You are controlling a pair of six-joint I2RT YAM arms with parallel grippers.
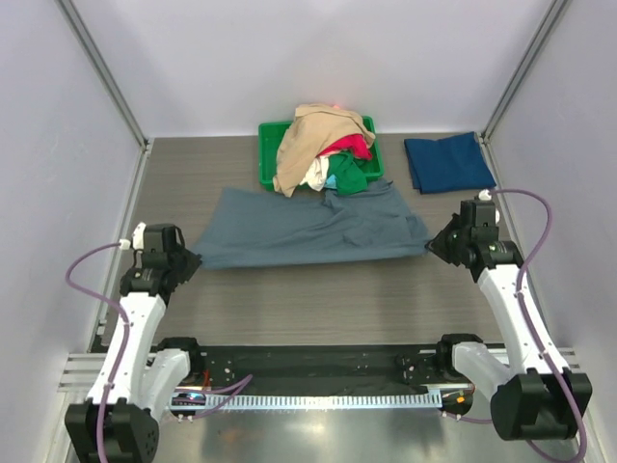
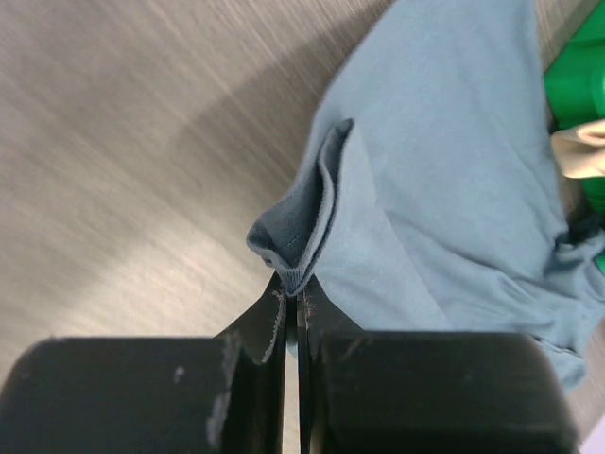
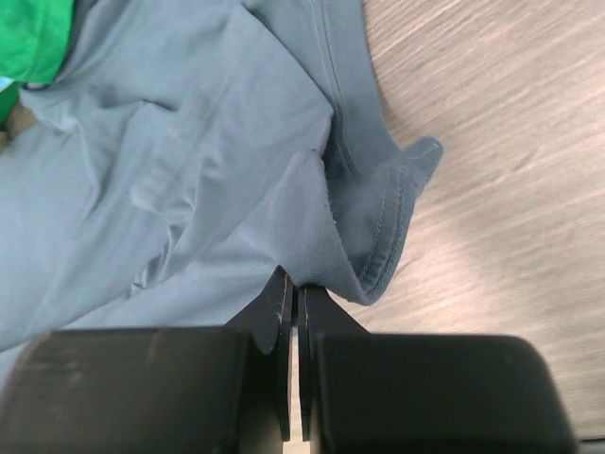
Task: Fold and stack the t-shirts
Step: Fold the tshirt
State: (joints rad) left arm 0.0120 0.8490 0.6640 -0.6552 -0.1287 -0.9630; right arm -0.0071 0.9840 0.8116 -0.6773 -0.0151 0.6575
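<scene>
Your left fingers (image 2: 253, 333) are clamped on one hem corner of the grey-blue shirt (image 1: 308, 227), and your right fingers (image 3: 272, 307) are pinched on the opposite corner. The shirt lies spread on the tabletop (image 1: 318, 299) between them, its far edge near the green bin (image 1: 270, 169) heaped with other shirts (image 1: 323, 145).

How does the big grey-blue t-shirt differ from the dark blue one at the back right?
The grey-blue t-shirt lies spread wide and wrinkled; the dark blue t-shirt is folded small. The grey-blue t-shirt is paler, the dark blue t-shirt deeper. The left pincer and right pincer each pinch an end of the grey-blue t-shirt; nothing touches the dark blue t-shirt. Both lie on the table.
</scene>
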